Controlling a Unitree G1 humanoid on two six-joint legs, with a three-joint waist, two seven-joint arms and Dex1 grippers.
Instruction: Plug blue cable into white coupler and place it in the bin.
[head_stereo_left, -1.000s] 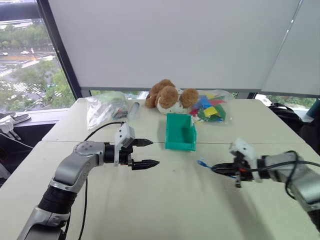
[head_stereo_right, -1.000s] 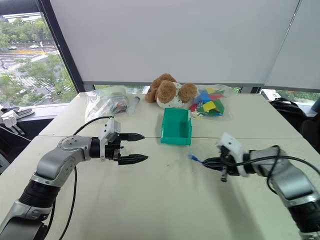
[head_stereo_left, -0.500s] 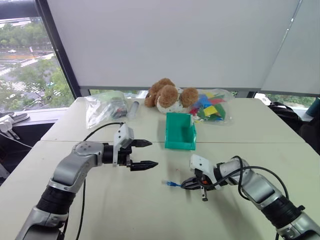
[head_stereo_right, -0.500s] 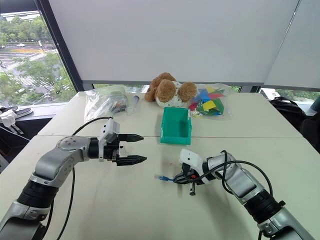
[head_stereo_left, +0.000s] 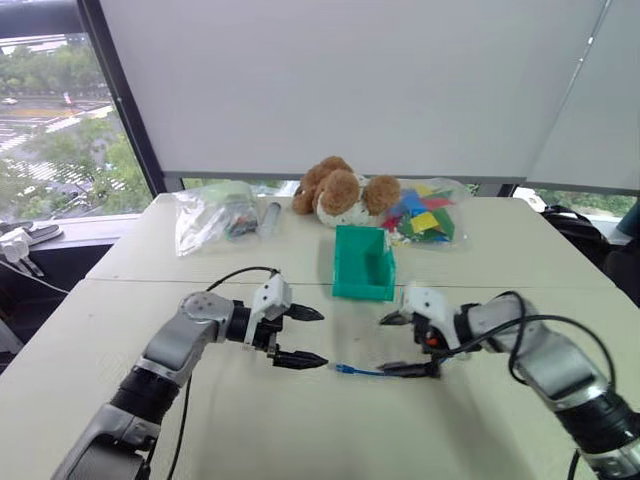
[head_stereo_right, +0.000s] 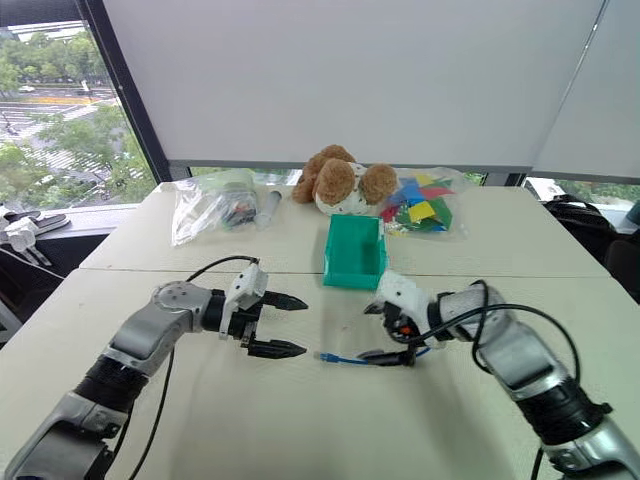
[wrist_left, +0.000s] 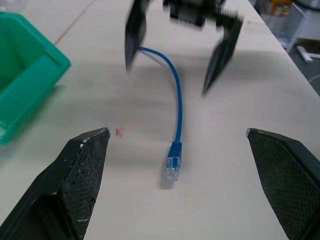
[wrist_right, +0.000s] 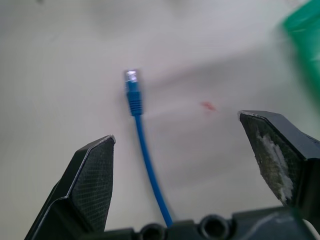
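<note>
A thin blue cable (wrist_left: 178, 107) lies loose on the pale bench (head_stereo_left: 300, 430), its plug end pointing left, between the two grippers and just nearer than the teal-green bin (head_stereo_left: 362, 263), which sits at the middle of the bench. The left gripper (head_stereo_left: 304, 336) hovers left of the plug with its fingers spread wide, holding nothing. The right gripper (head_stereo_left: 397, 345) sits over the cable's right end with its fingers also wide apart, gripping nothing; a teddy bear (head_stereo_left: 338, 192) and clear plastic bags (head_stereo_left: 212, 212) lie at the far edge.
</note>
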